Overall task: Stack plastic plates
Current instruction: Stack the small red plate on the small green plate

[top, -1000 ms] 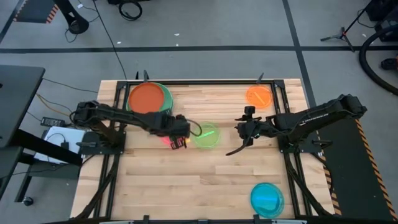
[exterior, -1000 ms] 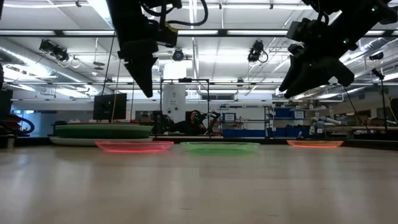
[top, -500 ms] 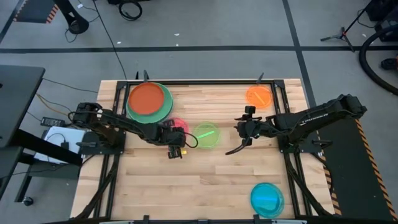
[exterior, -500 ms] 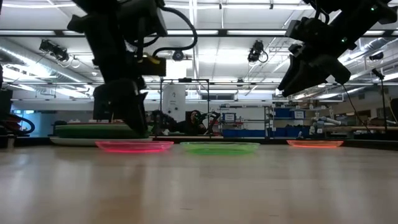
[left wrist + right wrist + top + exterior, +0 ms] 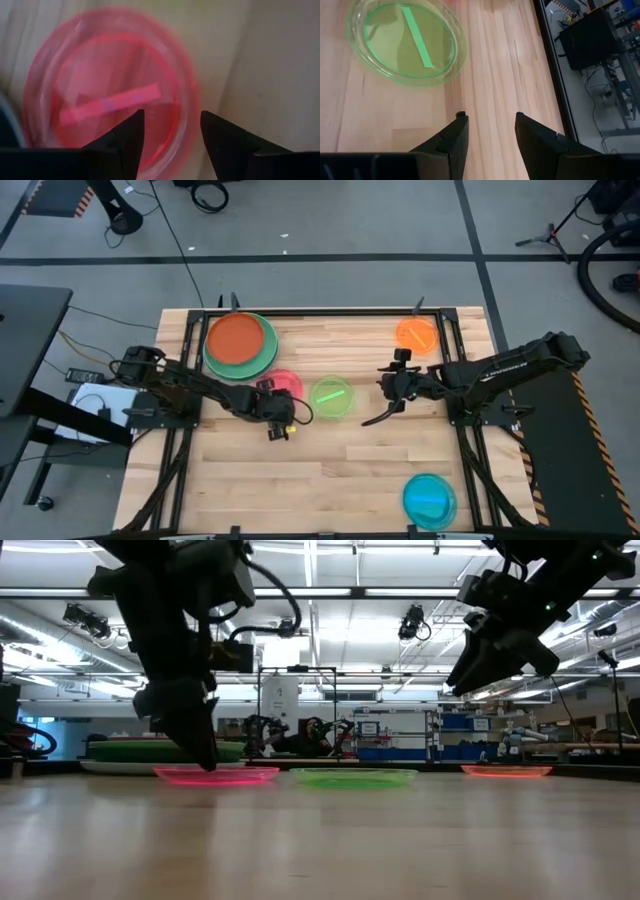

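Note:
A small pink translucent plate (image 5: pixel 285 385) lies flat on the table, next to a small lime plate (image 5: pixel 332 397). My left gripper (image 5: pixel 279 426) is open and low over the pink plate's near rim. In the left wrist view one finger (image 5: pixel 127 135) stands over the plate's inside and the other (image 5: pixel 220 137) outside it. My right gripper (image 5: pixel 380 412) is open and empty, raised above the table to the right of the lime plate (image 5: pixel 407 42). A red-orange large plate (image 5: pixel 238 338) tops a stack on green plates (image 5: pixel 268 352). My left gripper's open fingers straddle the pink plate's near rim (image 5: pixel 186 122), one inside and one outside, coming from above and pointing down. In the low view the fingertip (image 5: pixel 206 760) reaches down to the plate (image 5: pixel 215 776). I cannot tell whether it touches. The plate lies flat.
A small orange plate (image 5: pixel 417 333) lies at the far right and a small cyan plate (image 5: pixel 429 498) at the near right. Bare wood lies between them and along the near left. Black frame rails run along the table's left and right sides.
My left gripper has come down from well above the table to the level of the pink plate, moving a little toward the near edge, so more of the plate's far part shows. The plates have stayed where they were.

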### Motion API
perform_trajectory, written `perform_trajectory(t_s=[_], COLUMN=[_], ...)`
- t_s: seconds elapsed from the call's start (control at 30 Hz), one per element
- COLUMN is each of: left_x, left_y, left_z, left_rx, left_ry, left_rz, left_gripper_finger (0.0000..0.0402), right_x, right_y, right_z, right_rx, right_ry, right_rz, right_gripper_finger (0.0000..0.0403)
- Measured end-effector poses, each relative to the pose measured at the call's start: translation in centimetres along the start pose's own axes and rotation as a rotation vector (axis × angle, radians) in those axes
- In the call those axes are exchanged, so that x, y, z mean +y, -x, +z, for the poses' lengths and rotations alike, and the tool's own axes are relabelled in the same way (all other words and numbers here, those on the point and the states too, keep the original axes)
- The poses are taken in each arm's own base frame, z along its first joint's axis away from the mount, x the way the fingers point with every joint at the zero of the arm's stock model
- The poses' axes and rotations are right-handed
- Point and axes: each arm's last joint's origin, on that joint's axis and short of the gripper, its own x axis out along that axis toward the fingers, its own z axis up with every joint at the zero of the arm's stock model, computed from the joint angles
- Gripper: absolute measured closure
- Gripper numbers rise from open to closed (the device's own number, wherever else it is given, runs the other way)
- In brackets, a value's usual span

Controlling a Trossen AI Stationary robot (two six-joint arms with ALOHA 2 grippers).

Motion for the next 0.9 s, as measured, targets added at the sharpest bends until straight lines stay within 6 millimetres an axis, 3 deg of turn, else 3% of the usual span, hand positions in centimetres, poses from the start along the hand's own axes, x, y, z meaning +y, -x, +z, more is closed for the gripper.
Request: perform_trajectory(t_s=[0.37,0.53,0.73,0.9], left_x=[-1.2,-1.3,-1.4,-1.4], left_y=[-1.6,-1.7,-1.8,-1.5], left_z=[-0.6,-0.6,-0.5,0.2], left_rx=[0.034,0.036,0.022,0.016], left_ry=[-0.108,-0.109,-0.101,-0.065], left_rz=[0.027,0.025,0.014,0.033], left_gripper_finger=[0.0248,0.0296,0.0387,0.0392], right_x=[0.0,0.0,0.0,0.0], right_y=[0.0,0.0,0.0,0.0], right_z=[-0.1,-0.2,-0.3,-0.5], right_rx=[0.01,0.016,0.031,0.05], right_ry=[0.003,0.007,0.016,0.031], right_rz=[-0.001,0.0,0.003,0.007], right_gripper_finger=[0.0235,0.0235,0.0235,0.0235])
